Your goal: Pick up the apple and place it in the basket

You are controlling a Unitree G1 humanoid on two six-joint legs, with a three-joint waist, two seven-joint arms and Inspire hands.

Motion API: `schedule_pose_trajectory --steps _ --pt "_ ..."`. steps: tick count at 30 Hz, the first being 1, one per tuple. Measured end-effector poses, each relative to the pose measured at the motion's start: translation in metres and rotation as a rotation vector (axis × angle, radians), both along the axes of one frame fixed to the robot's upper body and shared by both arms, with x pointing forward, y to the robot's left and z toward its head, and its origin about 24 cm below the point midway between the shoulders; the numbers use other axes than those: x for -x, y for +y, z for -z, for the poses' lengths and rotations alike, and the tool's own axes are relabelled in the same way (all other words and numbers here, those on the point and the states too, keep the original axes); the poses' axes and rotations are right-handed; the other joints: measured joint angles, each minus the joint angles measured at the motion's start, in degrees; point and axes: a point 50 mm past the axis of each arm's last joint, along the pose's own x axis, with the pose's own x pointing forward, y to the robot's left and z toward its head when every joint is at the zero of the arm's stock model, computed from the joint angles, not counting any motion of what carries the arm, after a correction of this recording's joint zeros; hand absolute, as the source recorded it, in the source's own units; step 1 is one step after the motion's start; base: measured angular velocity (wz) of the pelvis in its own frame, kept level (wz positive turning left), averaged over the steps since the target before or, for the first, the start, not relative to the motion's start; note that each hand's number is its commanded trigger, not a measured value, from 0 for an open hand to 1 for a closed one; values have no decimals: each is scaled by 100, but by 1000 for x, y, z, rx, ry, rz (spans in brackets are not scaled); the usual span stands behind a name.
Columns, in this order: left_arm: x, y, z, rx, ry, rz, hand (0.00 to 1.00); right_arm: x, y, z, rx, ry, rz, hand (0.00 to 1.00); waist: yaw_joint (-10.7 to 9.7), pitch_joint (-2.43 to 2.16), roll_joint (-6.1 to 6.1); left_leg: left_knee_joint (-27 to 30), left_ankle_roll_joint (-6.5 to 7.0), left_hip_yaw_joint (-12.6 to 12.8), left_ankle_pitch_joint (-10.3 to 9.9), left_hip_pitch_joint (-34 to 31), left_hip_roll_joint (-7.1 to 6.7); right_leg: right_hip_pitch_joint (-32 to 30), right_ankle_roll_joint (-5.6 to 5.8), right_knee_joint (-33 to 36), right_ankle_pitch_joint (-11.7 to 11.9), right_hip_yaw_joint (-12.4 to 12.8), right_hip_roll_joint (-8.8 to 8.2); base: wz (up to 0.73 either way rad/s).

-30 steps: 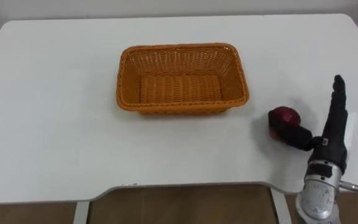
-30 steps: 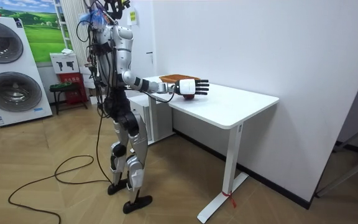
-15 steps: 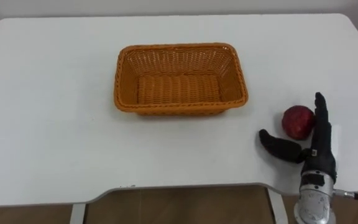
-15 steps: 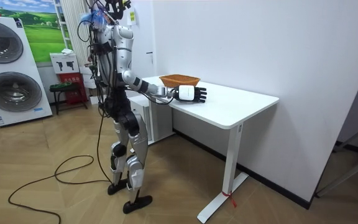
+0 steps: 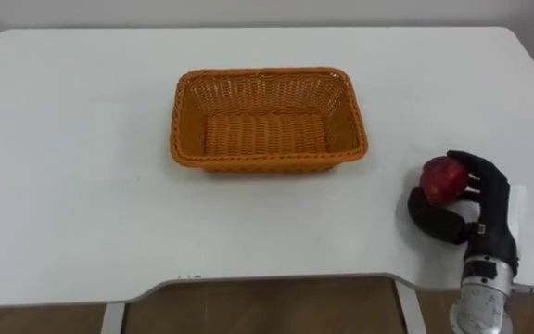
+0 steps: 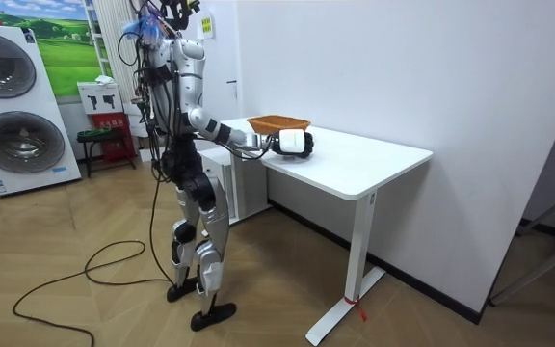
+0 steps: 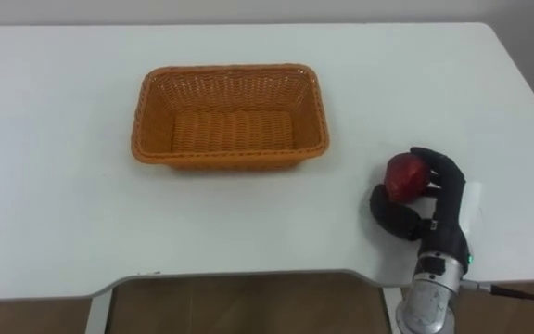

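A dark red apple (image 5: 441, 179) (image 7: 404, 176) rests on the white table (image 5: 82, 167) near its front right corner. My right hand (image 5: 476, 206) (image 7: 434, 206) is curled round it, fingers over the far side and thumb below. In the room view the right hand (image 6: 295, 143) is over the table's near edge. An empty orange wicker basket (image 5: 269, 153) (image 7: 230, 147) (image 6: 277, 122) stands in the middle of the table, well to the left of the apple.
The table's front edge (image 5: 276, 283) runs just below my hand. In the room view I stand at the table's long front side, with a washing machine (image 6: 22, 135) and a small stool (image 6: 99, 140) behind me at the room view's left.
My right hand's fingers were straight beside the apple; they have now curled round it. The apple shifted slightly on the table during the last second.
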Motion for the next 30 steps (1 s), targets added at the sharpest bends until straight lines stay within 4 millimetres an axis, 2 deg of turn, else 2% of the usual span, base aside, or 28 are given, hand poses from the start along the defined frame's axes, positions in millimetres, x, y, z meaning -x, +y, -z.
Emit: schedule_pose_trajectory --steps 11,17,22,24,30 --pt "2 0 1 12 7 4 0 0 4 3 -12 8 -5 100 5 0 -9 -4 0 1 0 0 0 4 0 10 2 -9 -3 0" --pt "4 -2 2 22 14 5 0 -4 9 -2 -15 9 -41 100 18 24 -7 -8 0 2 0 1 0 5 1 14 6 11 -1 0" --pt "13 -2 4 23 51 -6 0 -18 17 -35 -13 -141 -67 100 70 56 29 -34 0 3 0 -3 0 -14 1 5 7 15 6 0" --pt "13 -2 4 23 53 -7 0 -23 18 -46 -9 -196 -66 100 137 58 32 -35 0 1 0 -7 0 -14 1 4 6 8 5 0" --pt "16 -2 4 23 61 -4 0 -34 28 -83 -8 -365 -99 100 173 65 37 -36 0 -7 0 -37 2 -32 2 -2 6 -23 0 1"
